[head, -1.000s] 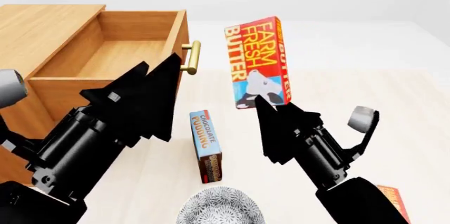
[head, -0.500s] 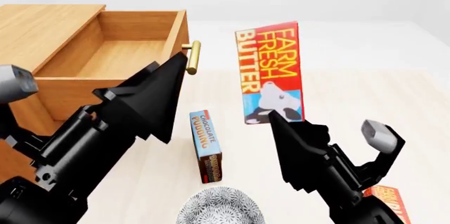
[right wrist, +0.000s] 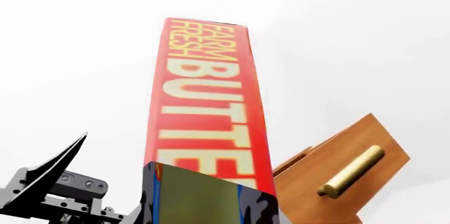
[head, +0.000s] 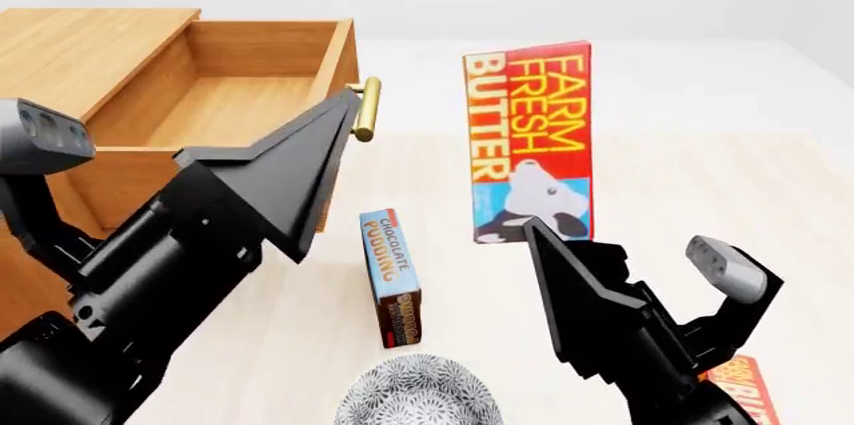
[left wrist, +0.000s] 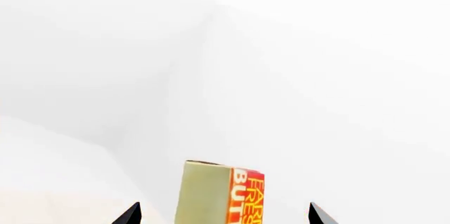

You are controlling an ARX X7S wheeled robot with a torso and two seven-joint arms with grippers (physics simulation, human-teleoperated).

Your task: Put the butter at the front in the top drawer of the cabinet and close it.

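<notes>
Two black grippers are seen in the head view. The butter (head: 531,140), a flat red carton with yellow lettering and a cow on a blue panel, is held upright by its lower end in the right gripper (head: 561,235), well clear of the pale wooden table (head: 694,175). The left gripper (head: 300,160) hangs in front of the top drawer (head: 214,110), which stands pulled out of the cabinet (head: 80,45); whether the left fingers are spread cannot be told here. The drawer is a smooth orange-brown wooden box with a round brass bar handle (head: 364,108). Beside the drawer, nearer the robot, lie a narrow pudding box (head: 390,275), a speckled bowl (head: 416,395) and a second butter carton (head: 741,385).

Judged from this, the carton should be carried across to above the open drawer and laid flat inside before release, and the left arm kept out of its path.

From the left wrist, two black fingertips (left wrist: 130,216) are seen spread apart with nothing between them; the butter (left wrist: 225,192) shows beyond, its plain tan edge and red face visible.

From the right wrist, the butter (right wrist: 211,108) is pinched at its near end, a stiff, glossy slab rising upward. The drawer front (right wrist: 338,166) and brass handle (right wrist: 351,170) appear beyond the carton.
</notes>
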